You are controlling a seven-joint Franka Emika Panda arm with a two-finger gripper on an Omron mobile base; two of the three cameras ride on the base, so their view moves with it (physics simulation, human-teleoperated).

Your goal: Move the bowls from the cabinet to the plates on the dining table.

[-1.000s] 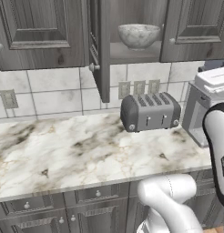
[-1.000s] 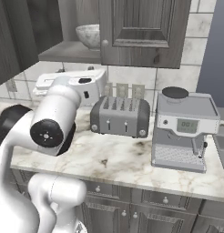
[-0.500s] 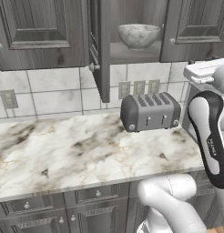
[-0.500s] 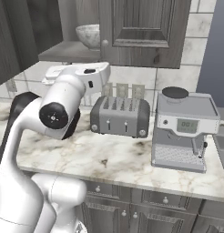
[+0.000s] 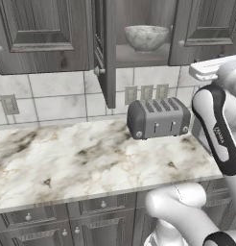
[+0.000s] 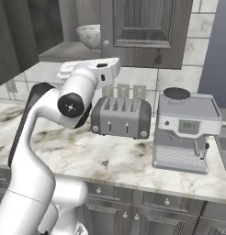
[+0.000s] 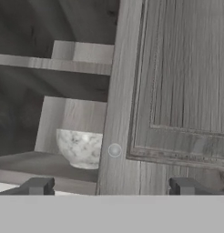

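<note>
Up on the lower shelf of the cabinet [image 5: 139,53] sits a marble bowl [image 5: 146,37], directly above the toaster [image 5: 158,117] and partly framed by the open door on one side and the closed door [image 7: 177,82] on the other. From the toaster, the bowl lies straight up and a little back, inside the open bay; only one bowl is visible, and the plates and dining table cannot be seen from here. The gripper [image 7: 111,186] hovers outside the cabinet with its jaws spread wide and nothing between them, aimed at the edge of the closed door, so the bowl [image 7: 79,148] lies off toward one fingertip's side and further in, well apart from the pincer. The step in hand looks like the approach to the first bowl. To do it well, the hand should probably shift sideways until the bowl is centred between the fingers, stay clear of the closed door's stile and its small knob [image 7: 114,150], then enter above the shelf edge and take the bowl by its rim.
</note>
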